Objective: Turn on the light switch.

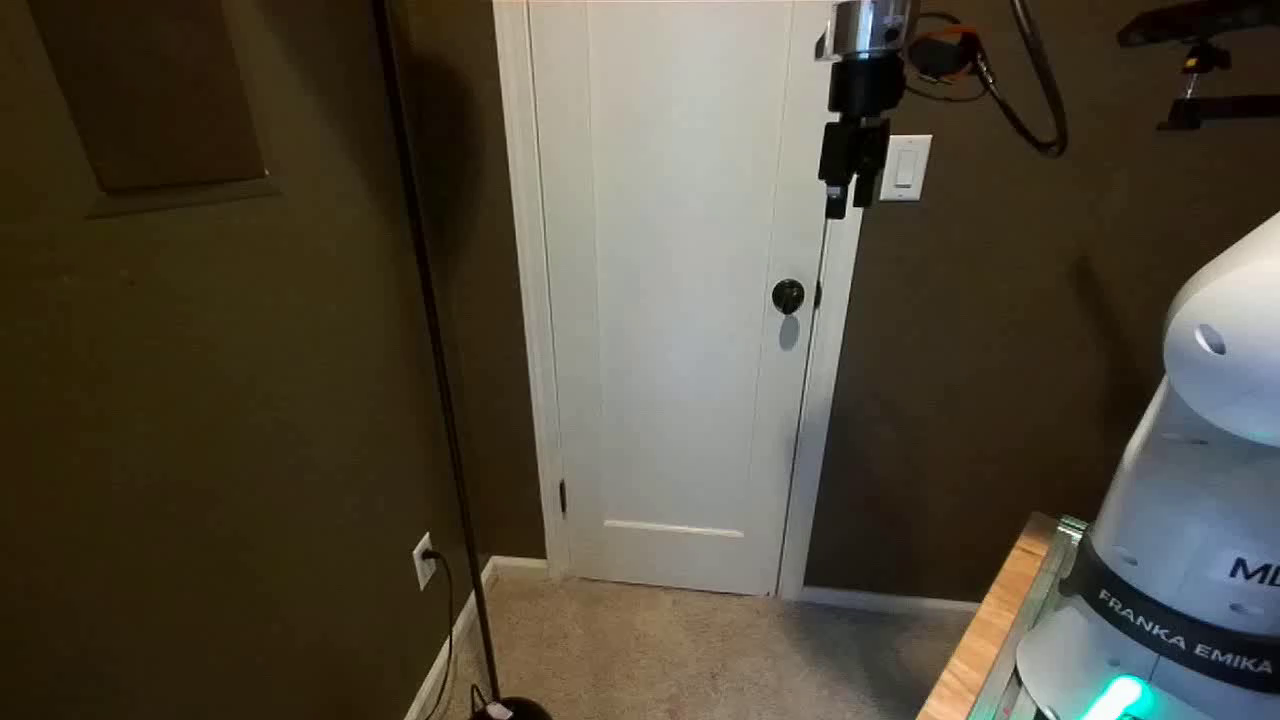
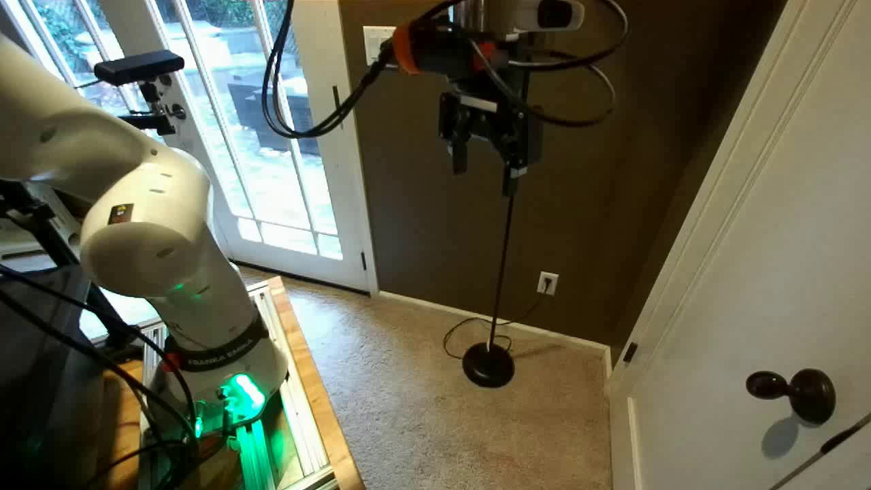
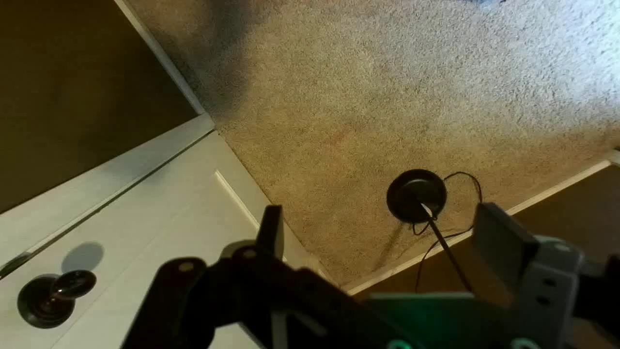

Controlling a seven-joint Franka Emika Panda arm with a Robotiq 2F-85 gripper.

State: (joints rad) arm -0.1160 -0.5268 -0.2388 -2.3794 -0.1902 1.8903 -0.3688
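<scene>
My dark two-part fingers (image 3: 501, 237) point downward and stand well apart, the gap between them plain in the wrist view. Over them hangs a thick loop of black cable (image 2: 367, 82). My white jointed arm (image 2: 146, 224) rises from a wood-edged worktop (image 1: 992, 620), and a light (image 2: 248, 393) glows green at its base.

The white rectangular light switch (image 1: 905, 168), slightly taller than wide, sits on the dark brown wall (image 1: 960, 400) just beside the white door frame (image 1: 815, 420). In that exterior view it shows immediately right of my fingers, which cross in front of the frame; how deep the space between us is I cannot tell. Within the frame is a closed white panelled door (image 1: 680, 300), its dark round knob (image 1: 788, 296) lower than my fingers.

Down on the beige carpet (image 2: 408, 395), a slim black pole (image 2: 501, 265) rises from a round black base (image 2: 488, 367). Low on the wall nearby, a small white outlet plate (image 1: 423, 573) holds a black plug (image 1: 431, 554).

Farthest off, in an exterior view, is a white glass-paned door (image 2: 348, 231) with bright outdoors (image 2: 218, 75) behind it. Next to it a second white plate (image 2: 372, 42) is partly hidden by an orange-ringed black housing (image 2: 439, 54).
</scene>
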